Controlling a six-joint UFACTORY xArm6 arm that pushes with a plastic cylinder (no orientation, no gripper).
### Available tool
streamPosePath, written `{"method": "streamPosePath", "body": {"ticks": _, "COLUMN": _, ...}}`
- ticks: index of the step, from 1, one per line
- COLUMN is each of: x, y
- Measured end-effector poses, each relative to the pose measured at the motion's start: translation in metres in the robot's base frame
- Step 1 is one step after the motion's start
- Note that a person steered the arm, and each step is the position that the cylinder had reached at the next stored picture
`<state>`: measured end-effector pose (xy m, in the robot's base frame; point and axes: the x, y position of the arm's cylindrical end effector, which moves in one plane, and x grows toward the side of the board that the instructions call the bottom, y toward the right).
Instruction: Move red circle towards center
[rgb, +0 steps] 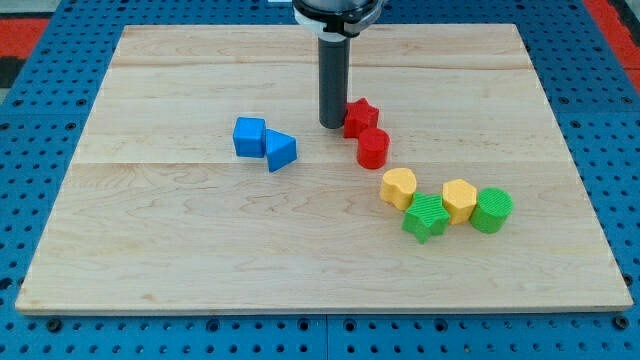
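Observation:
The red circle (373, 148) stands on the wooden board (200, 230), right of the middle. A red star (359, 117) touches it on its upper left. My tip (332, 124) rests on the board just left of the red star, touching or nearly touching it, and up and left of the red circle.
A blue cube (249, 136) and a blue triangle (281, 150) sit together left of my tip. Below and right of the red circle lie a yellow block (399, 187), a green star (426, 217), a yellow hexagon (459, 199) and a green circle (491, 210).

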<state>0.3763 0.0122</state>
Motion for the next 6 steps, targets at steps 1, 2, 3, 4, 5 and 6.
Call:
{"method": "streamPosePath", "body": {"ticks": 1, "x": 0.006, "y": 0.045}}
{"method": "streamPosePath", "body": {"ticks": 2, "x": 0.020, "y": 0.081}}
{"method": "streamPosePath", "body": {"ticks": 3, "x": 0.049, "y": 0.066}}
{"method": "streamPosePath", "body": {"ticks": 4, "x": 0.072, "y": 0.080}}
{"method": "streamPosePath", "body": {"ticks": 5, "x": 0.071, "y": 0.087}}
{"method": "streamPosePath", "body": {"ticks": 6, "x": 0.064, "y": 0.053}}
